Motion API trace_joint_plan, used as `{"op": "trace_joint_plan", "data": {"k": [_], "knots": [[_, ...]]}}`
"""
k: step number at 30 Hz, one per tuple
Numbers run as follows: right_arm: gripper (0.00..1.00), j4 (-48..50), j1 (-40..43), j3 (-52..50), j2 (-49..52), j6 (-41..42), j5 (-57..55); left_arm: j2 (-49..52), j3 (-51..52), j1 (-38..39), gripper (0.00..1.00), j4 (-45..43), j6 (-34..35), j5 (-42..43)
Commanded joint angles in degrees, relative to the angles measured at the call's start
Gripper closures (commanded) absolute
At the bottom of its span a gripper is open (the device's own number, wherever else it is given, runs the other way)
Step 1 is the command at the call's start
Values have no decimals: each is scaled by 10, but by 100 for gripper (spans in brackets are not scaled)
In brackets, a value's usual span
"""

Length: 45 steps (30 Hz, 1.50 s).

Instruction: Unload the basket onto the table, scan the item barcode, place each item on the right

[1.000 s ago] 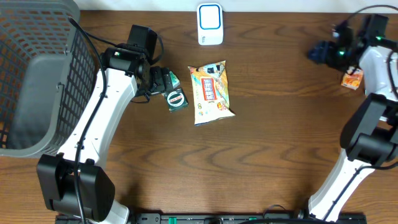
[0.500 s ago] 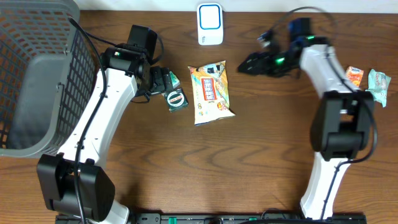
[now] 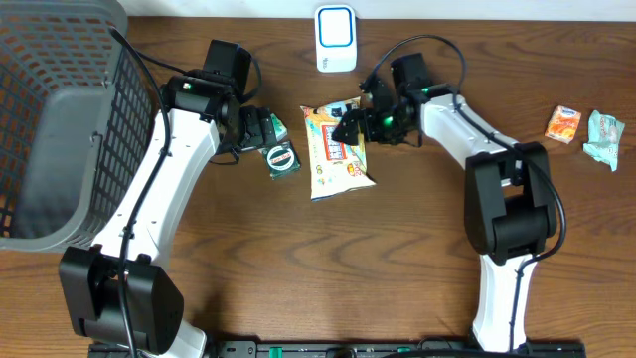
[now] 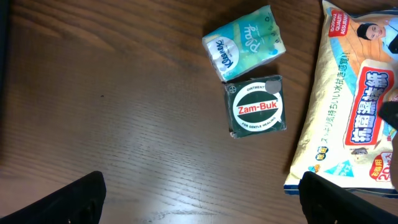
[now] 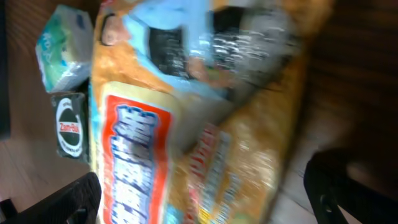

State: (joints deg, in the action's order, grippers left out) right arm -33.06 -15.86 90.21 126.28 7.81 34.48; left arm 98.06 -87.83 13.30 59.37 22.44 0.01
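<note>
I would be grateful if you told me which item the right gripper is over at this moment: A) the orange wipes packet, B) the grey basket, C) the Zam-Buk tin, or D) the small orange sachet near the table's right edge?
A: in the overhead view the right gripper hangs open over the upper right part of the orange wipes packet, and that packet fills the right wrist view.

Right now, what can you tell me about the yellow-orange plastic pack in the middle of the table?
The yellow-orange soft plastic pack lies flat, printed face up, on the wooden table, lengthways below the white scanner. It bears a red-framed label with blue characters. The open right gripper is over its upper right corner; contact cannot be told. A green square tin sits apart on the left arm's side.
</note>
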Motion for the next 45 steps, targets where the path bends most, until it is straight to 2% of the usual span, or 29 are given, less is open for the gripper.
{"op": "trace_joint_plan", "data": {"k": [1, 2, 5, 10, 12, 18, 25, 32, 33, 34, 35, 36, 37, 40, 45], "knots": [[1, 10, -27, -26, -5, 16, -16, 0, -5, -2, 2, 2, -3, -7], [2, 14, -32, -30, -5, 16, -16, 0, -5, -2, 2, 2, -3, -7], [27, 19, -44, -31, -5, 16, -16, 0, -5, -2, 2, 2, -3, -7], [99, 23, -47, -31, -5, 29, -8, 0, -5, -2, 2, 2, -3, -7], [99, 22, -41, -31, -8, 29, 12, 0, -5, -2, 2, 2, -3, -7], [99, 22, -6, -31, -45, 30, 68, 0, -5, -2, 2, 2, -3, -7], [99, 10, 48, -31, -136, 41, 91, 0, -5, -2, 2, 2, -3, -7], [99, -63, 60, -31, -180, 33, -19, 0, -5, -2, 2, 2, -3, -7], [78, -76, 59, -31, -179, 33, -37, 0, -5, -2, 2, 2, -3, -7], [52, -86, 57, -31, -178, 33, -51, 0, -5, -2, 2, 2, -3, -7], [30, -97, 56, -31, -175, 33, -70, 0, -5, -2, 2, 2, -3, -7], [11, -106, 55, -31, -173, 33, -85, 0, -5, -2, 2, 2, -3, -7], [1, -117, 53, -34, -168, 33, -110, 0, -5, -2, 2, 2, -3, -7], [1, -131, 53, -41, -157, 45, -148, 0, -5, -2, 2, 2, -3, -7], [1, -131, 52, -68, -135, 74, -136, 0, -5, -2, 2, 2, -3, -7]]}}
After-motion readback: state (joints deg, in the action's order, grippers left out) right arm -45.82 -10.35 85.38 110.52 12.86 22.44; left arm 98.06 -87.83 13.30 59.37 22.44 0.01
